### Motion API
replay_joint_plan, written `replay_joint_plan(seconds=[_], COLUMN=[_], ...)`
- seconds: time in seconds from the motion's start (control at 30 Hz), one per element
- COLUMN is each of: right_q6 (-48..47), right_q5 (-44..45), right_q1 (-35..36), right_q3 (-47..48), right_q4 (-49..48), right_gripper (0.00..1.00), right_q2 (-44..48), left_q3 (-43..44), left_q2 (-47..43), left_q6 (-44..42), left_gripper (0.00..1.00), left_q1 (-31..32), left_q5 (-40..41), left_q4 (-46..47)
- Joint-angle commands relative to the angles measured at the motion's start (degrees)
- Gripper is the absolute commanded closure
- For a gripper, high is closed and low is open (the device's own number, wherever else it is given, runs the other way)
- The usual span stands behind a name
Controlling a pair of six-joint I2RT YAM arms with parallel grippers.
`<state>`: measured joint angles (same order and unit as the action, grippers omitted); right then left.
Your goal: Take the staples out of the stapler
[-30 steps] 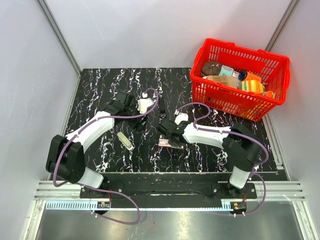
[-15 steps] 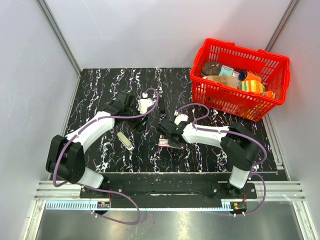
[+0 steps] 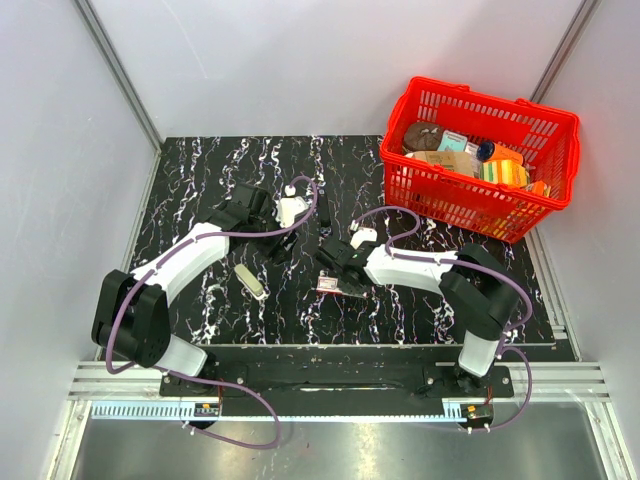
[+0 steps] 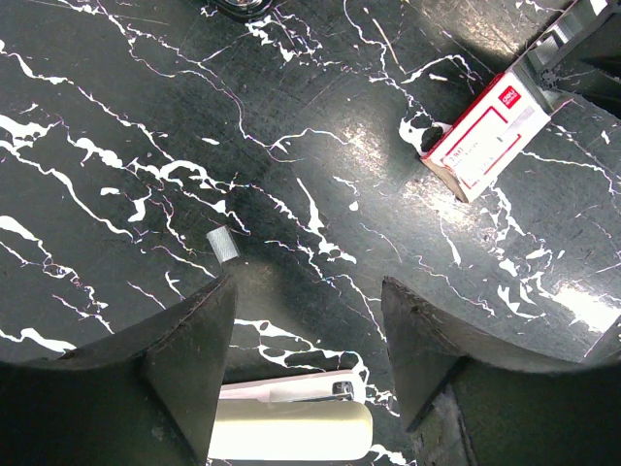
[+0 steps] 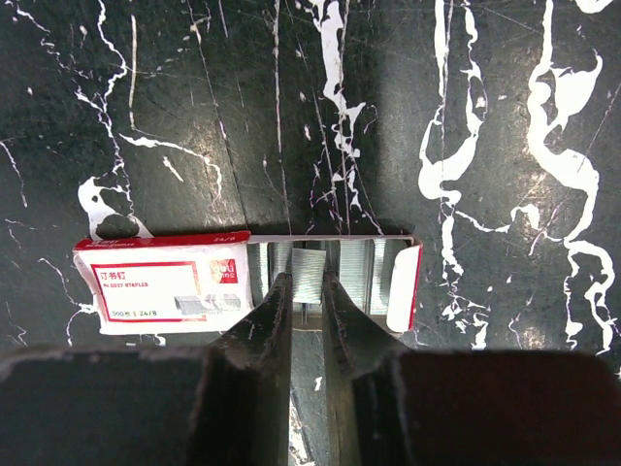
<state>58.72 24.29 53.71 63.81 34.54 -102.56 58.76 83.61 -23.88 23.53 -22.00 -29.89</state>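
The beige-and-pink stapler lies on the dark marble table by the left gripper; in the left wrist view only an end of it shows at the bottom edge. A small grey strip of staples lies loose on the table by my left finger. My left gripper is open and empty, above the table. My right gripper is nearly shut, pinching another strip of staples over the open red-and-white box.
The red-and-white box holds several staple rows. The beige-and-pink stapler lies near the left gripper. A red basket of items stands at the back right.
Almost nothing moved: the right arm's elbow and cable shifted slightly while its gripper stayed over the box. The left arm is still.
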Motion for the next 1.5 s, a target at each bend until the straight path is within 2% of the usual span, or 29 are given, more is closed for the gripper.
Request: replay_joint_plan(seconds=[0.0,0.53,0.63,0.7,0.8,1.4,1.47], right_q6=[-0.36,-1.68,-2.12,-2.29,-2.29,-5.63,-5.81], right_q5=[-0.12,-0.74,-0.92,-1.0,-1.0,-1.97,-1.97], right_q1=[-0.54,-0.54,-0.54,-0.54,-0.54,-0.54,-0.45], right_q3=[-0.18,-1.32,-1.85,-2.2,-2.64,-3.87,-3.78], right_q4=[-0.62,-2.46,-3.43,-3.87,-4.31,-6.24,-6.07], right_gripper=[0.9,0.8,0.76,0.7,0.68,0.69,0.71], right_q2=[-0.53,0.87,1.4,1.66,2.1,9.66,9.66], left_q3=[0.48,0.83,0.83,1.09,1.0,1.27,1.09], left_q2=[-2.23,-1.61,-1.52,-1.61,-1.61,-1.35,-1.44], left_q6=[0.76,1.03,0.94,0.94,1.03,1.47,1.38], left_gripper=[0.35,0.34,0.34,0.34,0.34,0.34,0.34], left_q1=[0.11,0.47,0.64,0.82,1.08,2.57,2.75], left_q5=[0.12,-0.15,-0.06,0.11,0.2,0.64,0.64], left_q4=[1.68,1.15,1.15,1.06,1.06,0.71,0.62])
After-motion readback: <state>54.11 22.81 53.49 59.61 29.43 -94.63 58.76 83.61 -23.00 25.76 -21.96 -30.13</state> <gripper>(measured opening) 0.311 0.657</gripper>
